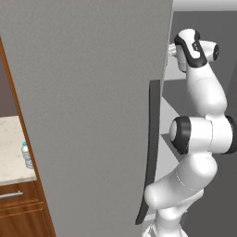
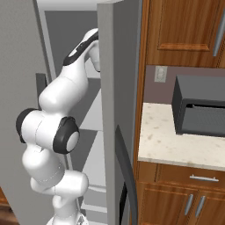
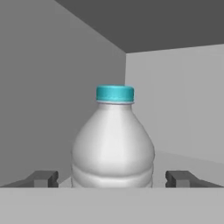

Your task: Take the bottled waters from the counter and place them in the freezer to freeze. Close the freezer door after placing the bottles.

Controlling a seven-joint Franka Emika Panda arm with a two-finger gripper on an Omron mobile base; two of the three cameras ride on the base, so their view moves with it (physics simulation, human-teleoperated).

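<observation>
The gripper [image 3: 112, 178] stands wide open, fingertips [image 3: 43, 178] clear of the bottle [image 3: 113, 140] upright between them (teal cap up) inside the freezer [image 3: 175, 100]. The freezer door [image 1: 88, 115] hangs open at right. A second bottle [image 1: 26, 155] stands on the counter [image 1: 11, 148] far left.
</observation>
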